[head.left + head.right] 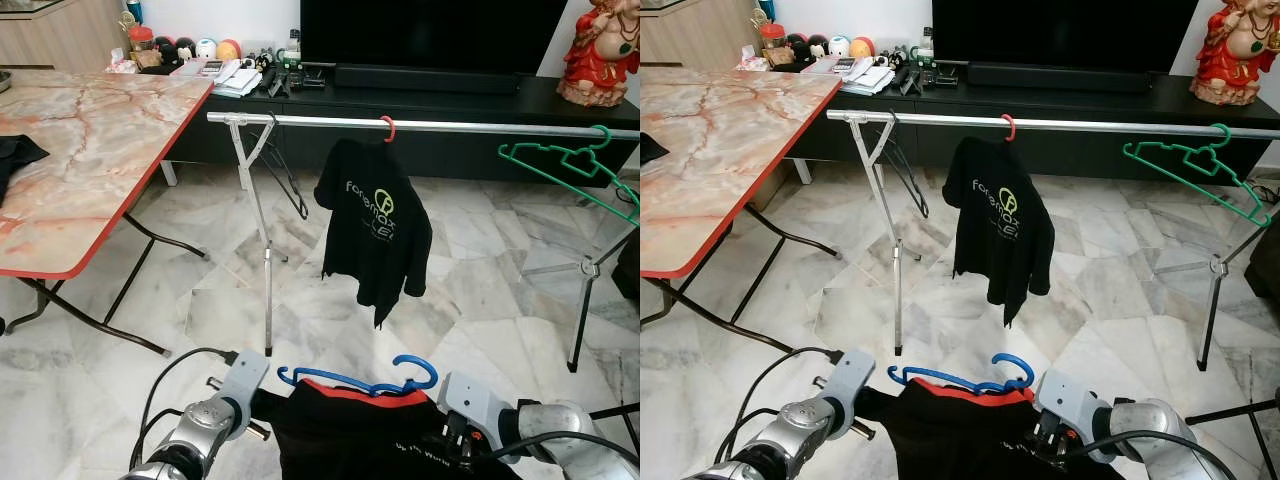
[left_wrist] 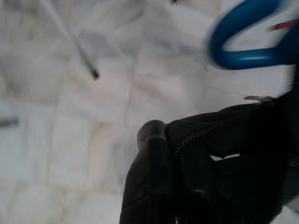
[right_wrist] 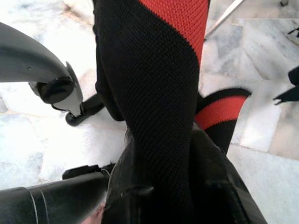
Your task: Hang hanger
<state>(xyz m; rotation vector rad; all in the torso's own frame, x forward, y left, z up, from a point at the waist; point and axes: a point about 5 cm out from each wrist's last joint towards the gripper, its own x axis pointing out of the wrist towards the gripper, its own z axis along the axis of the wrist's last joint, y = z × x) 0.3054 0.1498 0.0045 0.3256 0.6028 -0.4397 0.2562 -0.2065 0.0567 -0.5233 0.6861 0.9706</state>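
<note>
Low in front of me hangs a black shirt with red trim [image 1: 350,435], held between my two arms, with a blue hanger only partly in it. My left gripper [image 2: 161,186] is shut on the shirt's black fabric at its left shoulder, the hanger's left end just beyond it, still outside the collar. My right gripper [image 3: 159,186] is shut on the black and red fabric at the right shoulder. Ahead stands a silver clothes rail [image 1: 480,126] at about chest height. On it hang a black printed T-shirt [image 1: 375,225] on a red hanger [image 1: 388,127], a bare green hanger [image 1: 570,165] and a thin black hanger [image 1: 285,170].
A marble-topped folding table with a red edge [image 1: 90,150] stands at the left. Behind the rail runs a black TV console [image 1: 450,100] with small items and a red statue [image 1: 600,50]. The rail's legs [image 1: 265,290] stand on the marble floor.
</note>
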